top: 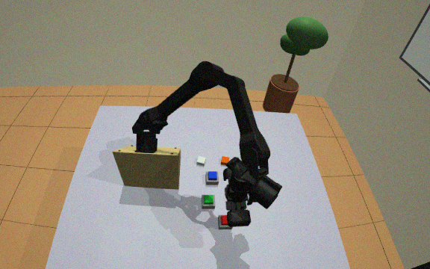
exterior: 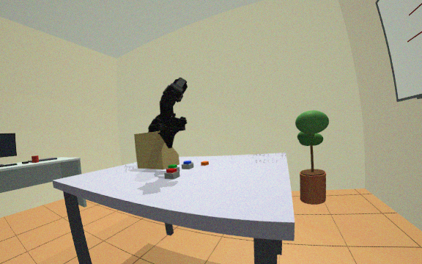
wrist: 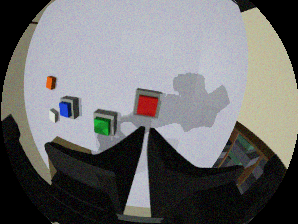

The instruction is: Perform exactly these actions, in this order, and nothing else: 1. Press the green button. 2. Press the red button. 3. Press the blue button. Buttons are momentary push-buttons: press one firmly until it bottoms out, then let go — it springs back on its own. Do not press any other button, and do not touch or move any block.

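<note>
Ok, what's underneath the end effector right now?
The shut end effector is above the red button, which sits on its grey base on the white table. From the top view the button's right part is covered; the wrist view shows it whole.
</note>
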`<state>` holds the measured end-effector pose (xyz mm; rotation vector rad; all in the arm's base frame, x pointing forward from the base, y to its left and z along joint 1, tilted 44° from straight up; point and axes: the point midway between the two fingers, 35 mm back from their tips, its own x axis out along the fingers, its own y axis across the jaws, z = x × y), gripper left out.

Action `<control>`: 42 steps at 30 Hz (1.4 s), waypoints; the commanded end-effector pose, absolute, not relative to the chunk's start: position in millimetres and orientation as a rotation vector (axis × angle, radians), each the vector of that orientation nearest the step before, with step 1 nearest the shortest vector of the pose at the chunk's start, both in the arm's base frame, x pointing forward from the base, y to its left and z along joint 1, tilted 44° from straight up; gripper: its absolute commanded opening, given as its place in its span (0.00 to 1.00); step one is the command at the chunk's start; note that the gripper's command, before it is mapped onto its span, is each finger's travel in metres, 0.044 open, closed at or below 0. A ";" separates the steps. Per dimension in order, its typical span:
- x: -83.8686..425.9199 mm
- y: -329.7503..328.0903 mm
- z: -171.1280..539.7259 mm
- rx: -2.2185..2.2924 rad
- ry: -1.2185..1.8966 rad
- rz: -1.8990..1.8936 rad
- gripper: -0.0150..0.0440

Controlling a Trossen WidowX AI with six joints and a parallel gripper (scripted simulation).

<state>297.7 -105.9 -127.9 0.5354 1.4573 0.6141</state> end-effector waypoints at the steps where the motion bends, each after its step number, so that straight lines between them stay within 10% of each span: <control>1: 296.1 -82.1 -103.9 0.536 1.477 0.626 0.29; 14: 245.9 34.0 -2.5 0.550 1.479 0.639 0.29; 42: 243.2 94.1 -62.0 0.554 1.478 0.643 0.29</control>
